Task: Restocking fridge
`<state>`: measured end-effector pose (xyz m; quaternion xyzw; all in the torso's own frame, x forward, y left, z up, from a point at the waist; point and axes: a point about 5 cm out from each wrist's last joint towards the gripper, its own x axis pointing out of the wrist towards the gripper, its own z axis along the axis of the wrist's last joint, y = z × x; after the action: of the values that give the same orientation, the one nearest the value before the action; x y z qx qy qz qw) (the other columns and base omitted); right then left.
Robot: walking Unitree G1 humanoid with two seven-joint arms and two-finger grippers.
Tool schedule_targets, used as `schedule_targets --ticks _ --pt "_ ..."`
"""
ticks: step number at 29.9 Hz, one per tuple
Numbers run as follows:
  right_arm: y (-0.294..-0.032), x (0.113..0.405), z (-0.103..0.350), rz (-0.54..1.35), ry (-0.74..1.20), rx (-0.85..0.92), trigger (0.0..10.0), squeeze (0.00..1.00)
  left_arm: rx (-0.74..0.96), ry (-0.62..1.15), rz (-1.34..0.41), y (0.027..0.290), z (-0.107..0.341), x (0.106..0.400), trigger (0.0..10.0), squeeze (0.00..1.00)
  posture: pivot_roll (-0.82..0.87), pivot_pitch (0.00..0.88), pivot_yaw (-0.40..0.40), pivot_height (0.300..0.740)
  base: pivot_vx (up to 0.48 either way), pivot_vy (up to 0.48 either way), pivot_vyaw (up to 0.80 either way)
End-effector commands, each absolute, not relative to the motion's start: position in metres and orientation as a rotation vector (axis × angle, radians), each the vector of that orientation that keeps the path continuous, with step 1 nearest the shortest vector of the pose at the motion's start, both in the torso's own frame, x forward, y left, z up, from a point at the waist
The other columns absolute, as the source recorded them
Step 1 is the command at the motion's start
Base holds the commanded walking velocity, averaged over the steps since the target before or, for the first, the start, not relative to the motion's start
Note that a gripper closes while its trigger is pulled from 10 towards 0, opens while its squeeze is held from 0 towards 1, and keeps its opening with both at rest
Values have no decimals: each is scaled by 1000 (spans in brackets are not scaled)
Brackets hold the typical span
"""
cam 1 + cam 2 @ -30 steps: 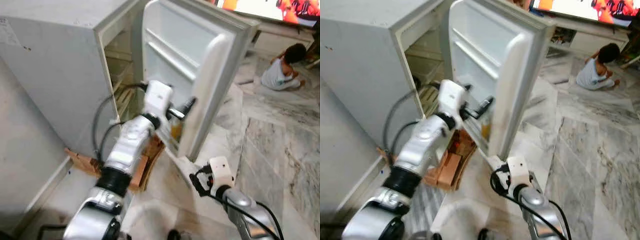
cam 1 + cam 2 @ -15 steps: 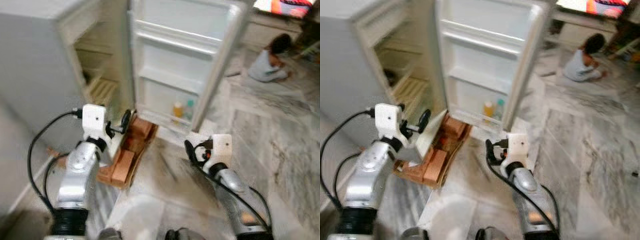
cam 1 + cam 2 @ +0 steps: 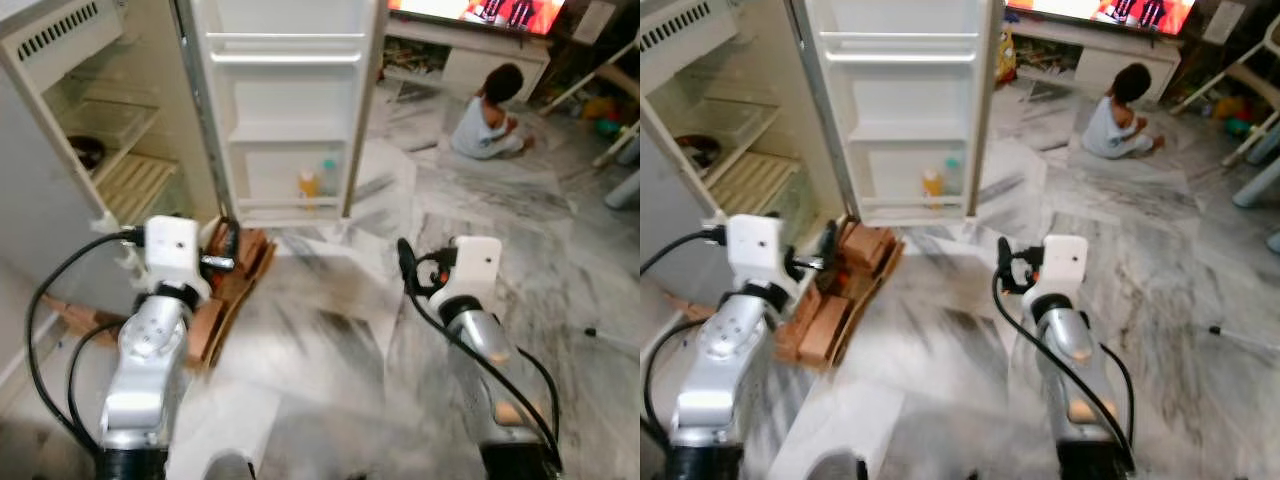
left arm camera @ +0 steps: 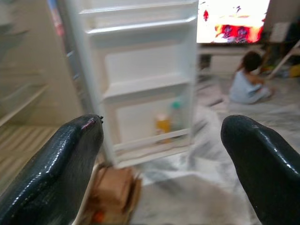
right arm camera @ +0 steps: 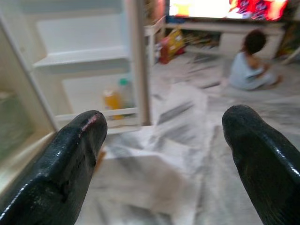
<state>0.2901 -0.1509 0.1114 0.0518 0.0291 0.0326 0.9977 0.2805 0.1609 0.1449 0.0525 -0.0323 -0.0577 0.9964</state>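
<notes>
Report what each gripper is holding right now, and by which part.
Nothing is held. The left gripper and the right gripper both have their black fingers spread wide with only air between them, facing the open white fridge door.

Two bottles (image 3: 316,180) in open fridge door (image 3: 285,110) bottom shelf; person (image 3: 484,112) right

We can read no text, label, brand or number anywhere. The bottles (image 3: 308,183) on the fridge door (image 3: 290,110) are too small and blurred for their labels to be made out, and the bright screen (image 4: 233,21) shows only coloured shapes, no legible words.
</notes>
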Motion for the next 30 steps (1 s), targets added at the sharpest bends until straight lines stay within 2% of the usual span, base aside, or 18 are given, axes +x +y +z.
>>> schedule_targets --ticks 1,5,13,30 --pt "-144 292 118 83 33 105 10000 0 116 -34 -86 167 140 277 10000 0 105 90 -56 740 454 0 -800" --pt "-147 291 121 73 17 101 10000 0 75 9 -37 174 135 268 10000 0 92 87 -48 740 464 0 -800" --pt "-153 283 118 48 25 91 10000 0 128 67 12 187 120 249 10000 0 76 71 -45 740 480 0 -800" --pt "-150 287 125 65 -6 119 10000 0 117 -24 32 177 136 264 10000 0 75 42 -55 740 480 0 -800"
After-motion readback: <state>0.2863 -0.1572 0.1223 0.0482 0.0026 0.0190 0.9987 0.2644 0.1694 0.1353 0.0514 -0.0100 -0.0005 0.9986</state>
